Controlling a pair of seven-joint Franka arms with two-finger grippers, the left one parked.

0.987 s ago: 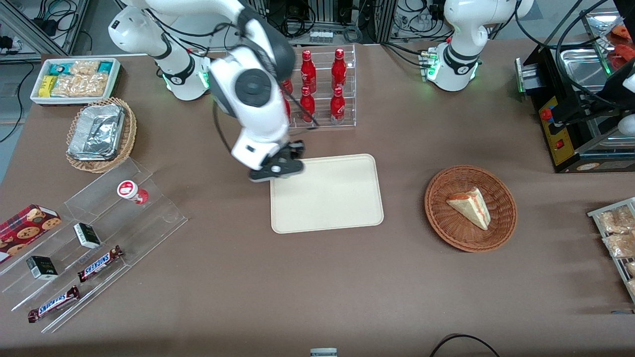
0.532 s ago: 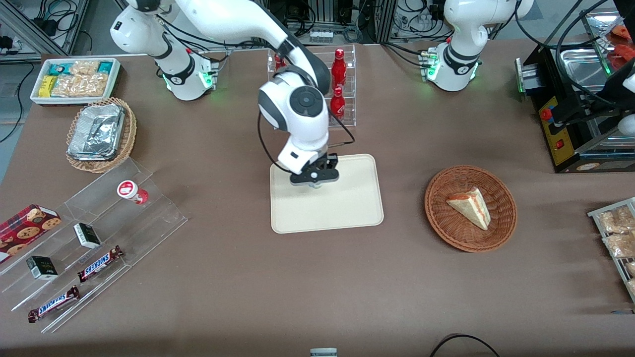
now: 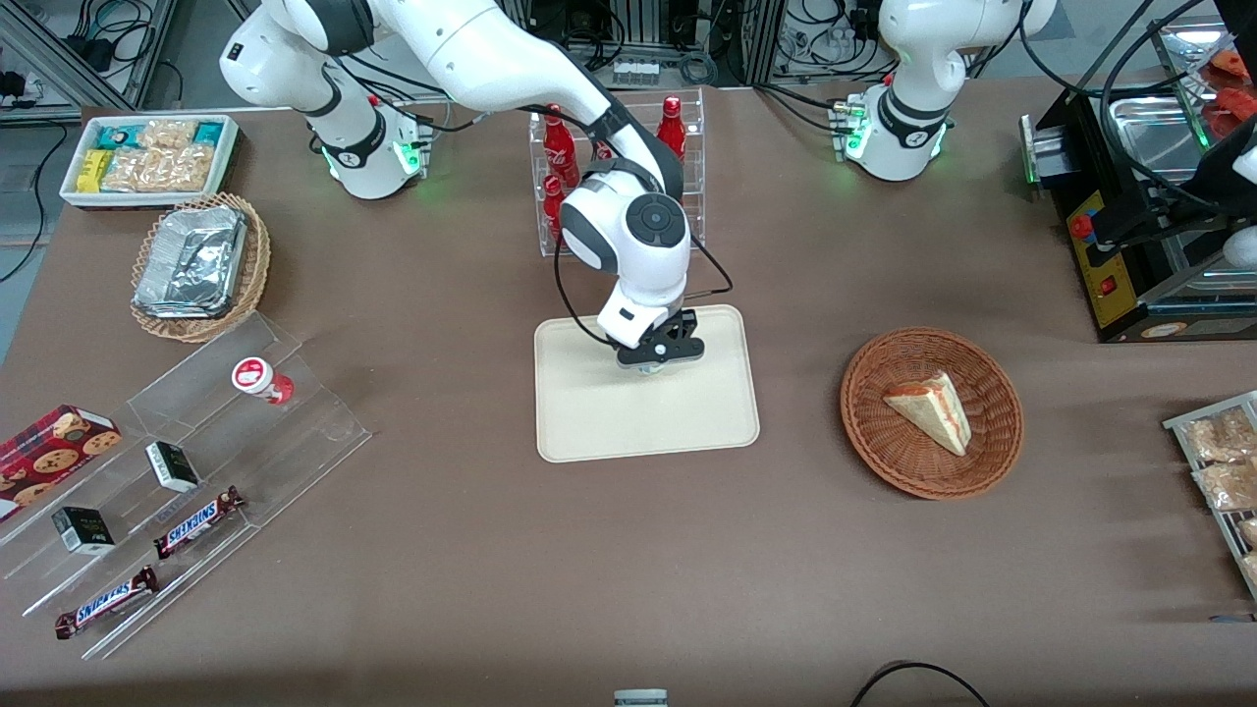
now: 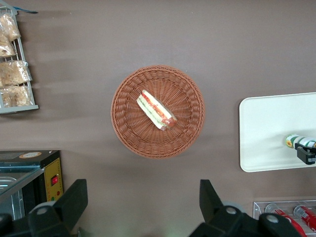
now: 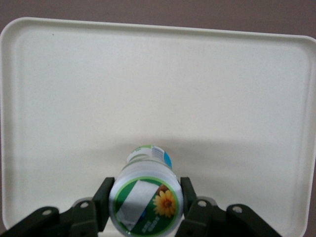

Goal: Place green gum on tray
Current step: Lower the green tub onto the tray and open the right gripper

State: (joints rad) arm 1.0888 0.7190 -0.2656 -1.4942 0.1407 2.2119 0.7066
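My right gripper (image 3: pixel 656 361) is over the cream-beige tray (image 3: pixel 687 432), above its part nearer the bottle rack. In the right wrist view the gripper (image 5: pixel 145 200) is shut on the green gum (image 5: pixel 146 198): its white lid with a green and orange flower mark faces the camera, clamped between both dark fingers (image 5: pixel 102 200). The bottle's body points down toward the tray surface (image 5: pixel 158 89); I cannot tell if it touches it. The left wrist view shows the gum bottle (image 4: pixel 296 142) over the tray (image 4: pixel 269 131). In the front view the gripper hides the gum.
A clear rack of red bottles (image 3: pixel 678 147) stands just farther from the camera than the tray. A wicker basket with a sandwich (image 3: pixel 931 410) lies toward the parked arm's end. A stepped acrylic stand with a red-lidded gum bottle (image 3: pixel 257 378) and snack bars lies toward the working arm's end.
The right arm has carried the gripper from the tray's edge toward the working arm's end sideways to over the tray's middle. The rest has not moved.
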